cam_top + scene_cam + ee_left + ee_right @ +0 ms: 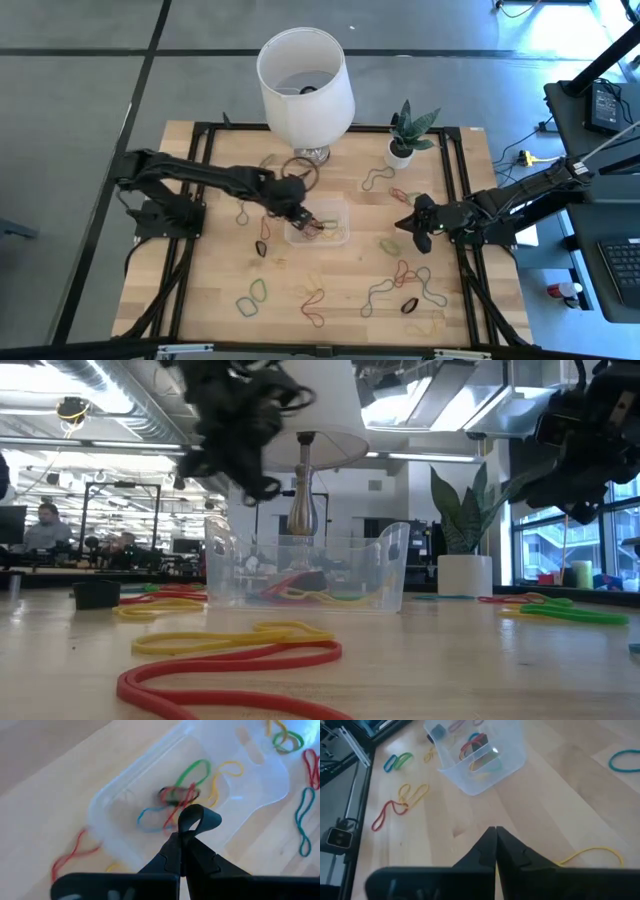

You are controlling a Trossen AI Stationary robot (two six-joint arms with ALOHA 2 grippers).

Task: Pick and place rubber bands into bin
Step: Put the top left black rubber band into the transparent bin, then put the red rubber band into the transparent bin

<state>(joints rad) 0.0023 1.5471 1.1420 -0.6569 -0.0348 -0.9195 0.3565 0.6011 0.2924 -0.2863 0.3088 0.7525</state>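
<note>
The bin [340,238] is a clear shallow container in the middle of the table, and it holds green, yellow, red, blue and black rubber bands [175,795]. My left gripper [182,836] hangs over the bin's left part [303,216], shut on a black rubber band [198,819]. My right gripper [496,831] is shut and empty. It hovers above bare wood right of the bin [410,224]. Several loose bands lie flat on the table, among them a green one [252,295] and a red one [402,270]. My left gripper pinches the black band between its two fingertips at the loop's near end [186,831]. The rest of the loop [202,816] sticks out past the tips. The fingers slant down from the table's left side. The band is lifted clear above the bin's inside.
A white lampshade [305,85] on a metal base stands behind the bin, and a small potted plant [400,152] stands at the far right. A yellow band [592,852] lies near my right gripper. More bands are scattered along the near half of the table [320,300].
</note>
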